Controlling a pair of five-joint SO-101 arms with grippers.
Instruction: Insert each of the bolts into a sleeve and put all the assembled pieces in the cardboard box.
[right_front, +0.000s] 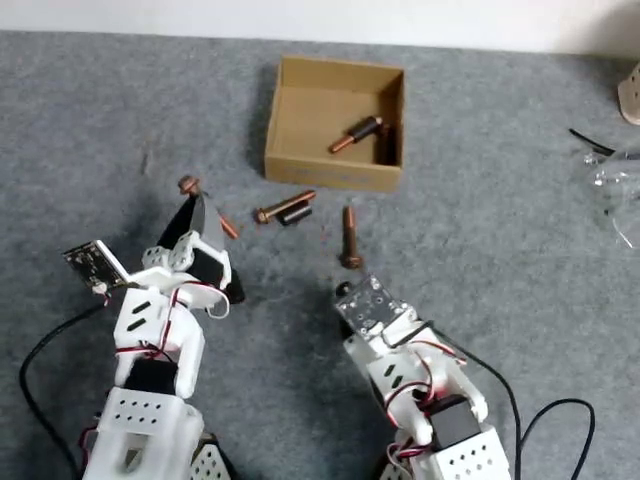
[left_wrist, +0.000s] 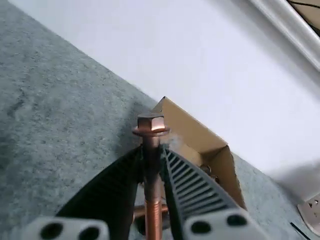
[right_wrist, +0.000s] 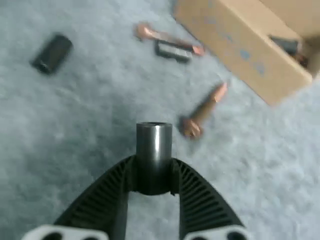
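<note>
Left jaws pinch a bolt (left_wrist: 151, 175) by its shank. Long axis runs along the jaws, head outward. Right jaws pinch a dark sleeve (right_wrist: 154, 145), open end outward, short of the box. One assembled piece (right_front: 357, 133) lies inside the box.

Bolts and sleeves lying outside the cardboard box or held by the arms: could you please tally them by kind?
Bolts: 3 (one in the left gripper, two on the carpet)
Sleeves: 3 (one in the right gripper, two on the carpet)
Total: 6
</note>
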